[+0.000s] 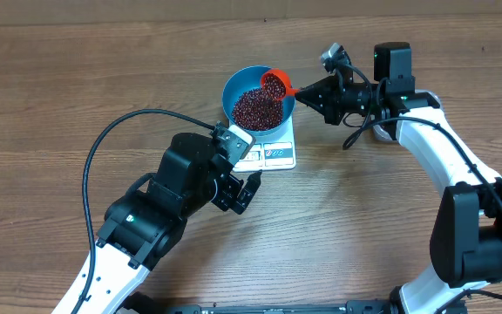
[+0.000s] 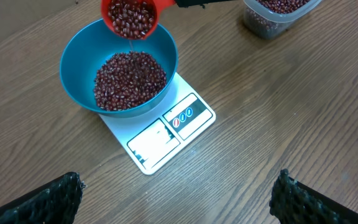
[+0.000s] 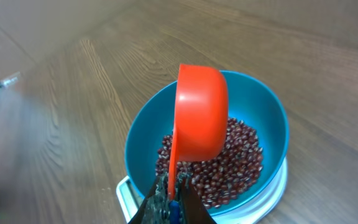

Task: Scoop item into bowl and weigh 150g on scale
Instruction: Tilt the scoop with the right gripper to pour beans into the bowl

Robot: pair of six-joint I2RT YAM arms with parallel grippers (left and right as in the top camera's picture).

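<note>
Overhead: bowl (image 1: 232,90) of beans (image 1: 257,109) is set on scale (image 1: 275,155); scoop (image 1: 274,85) is held over its 1 o'clock rim by right pincer (image 1: 308,90), clenched on it.
Left wrist: left pincer (image 2: 178,202) is spread, empty; tub (image 2: 263,26) is seen at 1 o'clock.
Right wrist: scoop is tipped over bowl.

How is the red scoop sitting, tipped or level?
Tipped: the red scoop tilts mouth-down over the blue bowl, beans at its lip.

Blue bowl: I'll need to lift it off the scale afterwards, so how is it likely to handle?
The bowl probably feels fairly heavy, since beans fill its lower part. It overhangs the small scale, so a sideways push may slide or tip it off. Its smooth sides look slippery; the loose beans would likely shift if tilted.
</note>
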